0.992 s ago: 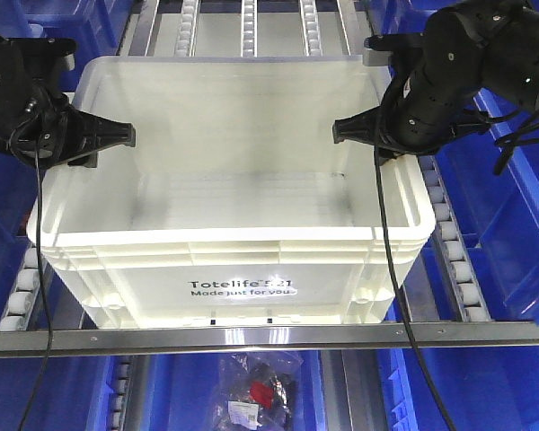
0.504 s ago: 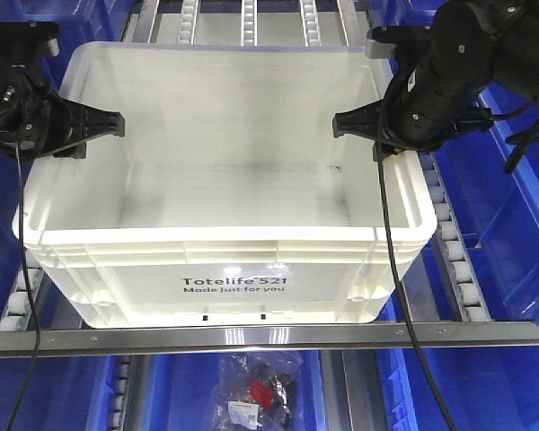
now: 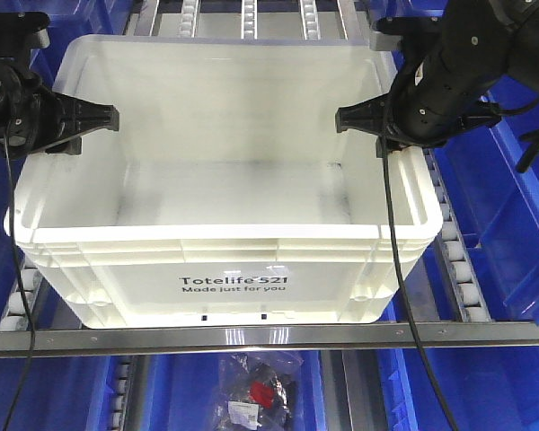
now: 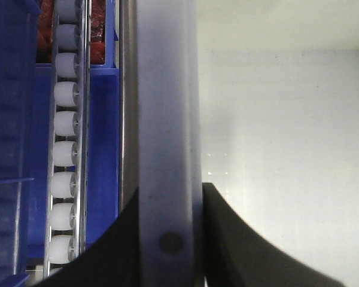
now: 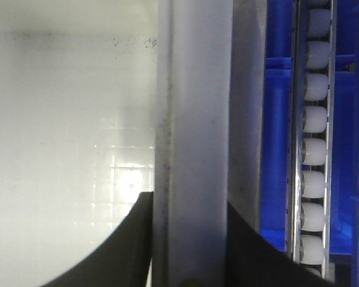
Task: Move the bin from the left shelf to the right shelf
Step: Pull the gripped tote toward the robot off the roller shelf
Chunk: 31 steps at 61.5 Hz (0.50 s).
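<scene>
The left gripper [image 4: 170, 200] was clamped on the left wall of the bin [image 3: 234, 260], one finger outside the rim and one inside, at about ten o'clock on the bin in the front view. Over the last second it had drifted up and outward toward nine o'clock. The bin went with it: its near rim had widened in frame and its left corner had slid toward nine o'clock. The bin was being lifted at the centre of the rack, over the roller tracks [image 3: 458, 260] and behind the front rail [image 3: 251, 337].

The right gripper [image 5: 188, 200], at two o'clock, was closed on the right wall in the same way and had barely shifted. I judged that the two-arm hold was secure and that the bin was being raised or drawn toward the camera, the start of the carry rather than its end.

The bin's underside was hidden, so I could not tell whether it was clear of the rollers. Both outer fingers were hidden behind the walls in the front view. The shelf at three o'clock was cut off by the blue bins [image 3: 512, 206].
</scene>
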Available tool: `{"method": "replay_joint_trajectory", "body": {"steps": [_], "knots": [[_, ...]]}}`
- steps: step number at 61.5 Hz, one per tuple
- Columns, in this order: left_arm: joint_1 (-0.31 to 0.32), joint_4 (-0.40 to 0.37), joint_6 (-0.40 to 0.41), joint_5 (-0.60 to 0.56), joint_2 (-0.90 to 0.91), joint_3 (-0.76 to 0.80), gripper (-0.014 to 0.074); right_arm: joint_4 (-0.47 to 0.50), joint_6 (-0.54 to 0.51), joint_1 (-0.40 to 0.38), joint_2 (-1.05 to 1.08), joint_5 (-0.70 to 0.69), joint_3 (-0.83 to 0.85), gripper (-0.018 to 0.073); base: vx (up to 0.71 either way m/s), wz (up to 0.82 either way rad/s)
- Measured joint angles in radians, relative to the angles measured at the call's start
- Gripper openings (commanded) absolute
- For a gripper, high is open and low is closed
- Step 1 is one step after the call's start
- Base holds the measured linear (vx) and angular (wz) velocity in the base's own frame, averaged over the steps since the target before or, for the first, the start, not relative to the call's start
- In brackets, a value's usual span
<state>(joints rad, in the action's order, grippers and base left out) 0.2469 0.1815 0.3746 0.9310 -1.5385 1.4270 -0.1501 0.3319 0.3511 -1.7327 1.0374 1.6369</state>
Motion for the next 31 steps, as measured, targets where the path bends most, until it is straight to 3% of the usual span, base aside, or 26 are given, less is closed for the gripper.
{"method": "replay_joint_trajectory", "body": {"steps": [31], "knots": [[0.0, -0.005, -0.01, 0.031, 0.086, -0.001, -0.0007, 0.022, -0.001, 0.007, 0.043, 0.021, 0.0, 0.0004, 0.0, 0.0]]}}
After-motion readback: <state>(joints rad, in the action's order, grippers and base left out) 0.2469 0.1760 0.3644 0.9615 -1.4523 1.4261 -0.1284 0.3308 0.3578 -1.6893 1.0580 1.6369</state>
